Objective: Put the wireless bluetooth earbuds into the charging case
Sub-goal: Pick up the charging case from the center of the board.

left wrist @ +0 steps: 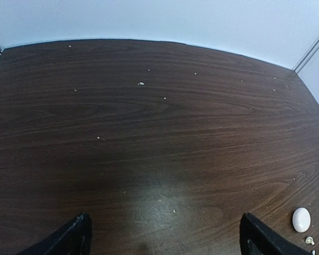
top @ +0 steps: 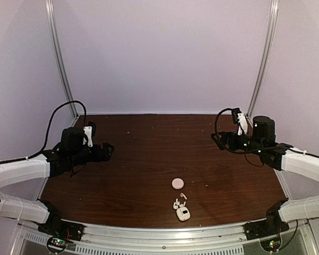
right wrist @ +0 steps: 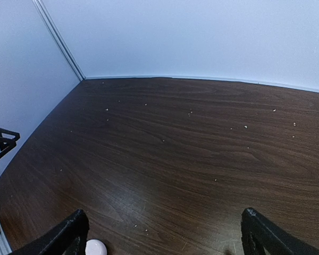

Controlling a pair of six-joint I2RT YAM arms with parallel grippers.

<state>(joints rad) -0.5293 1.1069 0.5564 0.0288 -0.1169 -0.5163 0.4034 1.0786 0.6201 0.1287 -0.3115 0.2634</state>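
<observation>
The white charging case (top: 183, 213) lies near the table's front edge, right of centre, lid open as far as I can tell. Two tiny white earbuds (top: 176, 204) (top: 183, 196) lie on the table just behind it. One earbud (left wrist: 309, 240) shows at the bottom right corner of the left wrist view. My left gripper (top: 109, 150) is open and empty at the left, far from them; its fingers (left wrist: 74, 239) frame bare wood. My right gripper (top: 216, 137) is open and empty at the right rear, its fingers (right wrist: 69, 236) over bare wood. The case shows in neither wrist view.
A flat pale pink round disc (top: 177, 183) lies behind the earbuds; it also shows in the left wrist view (left wrist: 301, 219) and the right wrist view (right wrist: 95, 247). Small white specks dot the dark wooden table (top: 149, 138). White walls enclose the back and sides.
</observation>
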